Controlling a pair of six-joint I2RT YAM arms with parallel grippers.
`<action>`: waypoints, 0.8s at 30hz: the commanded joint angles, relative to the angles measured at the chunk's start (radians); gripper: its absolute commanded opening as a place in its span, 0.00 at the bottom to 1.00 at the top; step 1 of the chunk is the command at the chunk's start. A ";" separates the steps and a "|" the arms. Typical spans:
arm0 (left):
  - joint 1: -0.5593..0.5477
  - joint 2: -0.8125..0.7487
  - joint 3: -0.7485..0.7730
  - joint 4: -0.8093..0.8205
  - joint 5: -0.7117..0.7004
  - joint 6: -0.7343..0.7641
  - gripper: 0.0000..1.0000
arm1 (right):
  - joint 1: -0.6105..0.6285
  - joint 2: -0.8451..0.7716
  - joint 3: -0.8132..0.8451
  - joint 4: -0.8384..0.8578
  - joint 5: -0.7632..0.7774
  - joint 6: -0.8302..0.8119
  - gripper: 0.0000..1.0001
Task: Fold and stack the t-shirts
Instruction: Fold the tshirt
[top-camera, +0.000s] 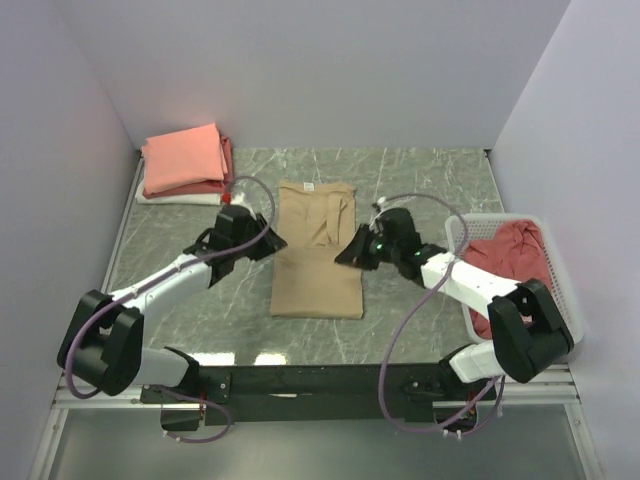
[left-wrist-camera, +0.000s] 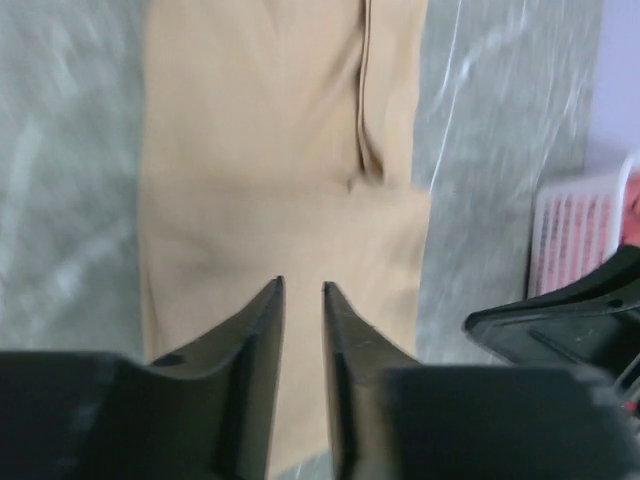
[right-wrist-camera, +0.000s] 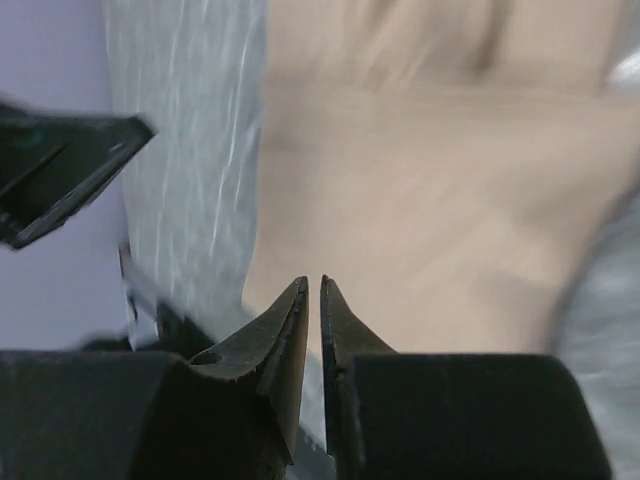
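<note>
A tan t-shirt (top-camera: 317, 250) lies folded into a long strip in the middle of the table, collar at the far end. It also shows in the left wrist view (left-wrist-camera: 260, 150) and, blurred, in the right wrist view (right-wrist-camera: 430, 200). My left gripper (top-camera: 272, 243) is at its left edge, well above the cloth, with its jaws a narrow gap apart and empty (left-wrist-camera: 301, 285). My right gripper (top-camera: 347, 255) is at the shirt's right edge, shut with nothing between the jaws (right-wrist-camera: 314, 281). A salmon-pink shirt (top-camera: 183, 158) tops a folded stack over red and white ones at the back left.
A white slatted basket (top-camera: 560, 290) stands at the right edge of the table, holding a crumpled dusty-red shirt (top-camera: 510, 255). Its wall shows in the left wrist view (left-wrist-camera: 570, 240). Grey walls enclose the table at the left, back and right.
</note>
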 joint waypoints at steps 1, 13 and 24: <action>-0.078 -0.046 -0.120 -0.002 0.048 -0.044 0.25 | 0.103 -0.022 -0.084 0.052 0.036 0.080 0.17; -0.242 -0.131 -0.349 0.140 0.060 -0.150 0.15 | 0.352 0.098 -0.161 0.217 0.085 0.203 0.17; -0.245 -0.118 -0.476 0.165 0.052 -0.165 0.11 | 0.347 0.083 -0.337 0.260 0.122 0.240 0.16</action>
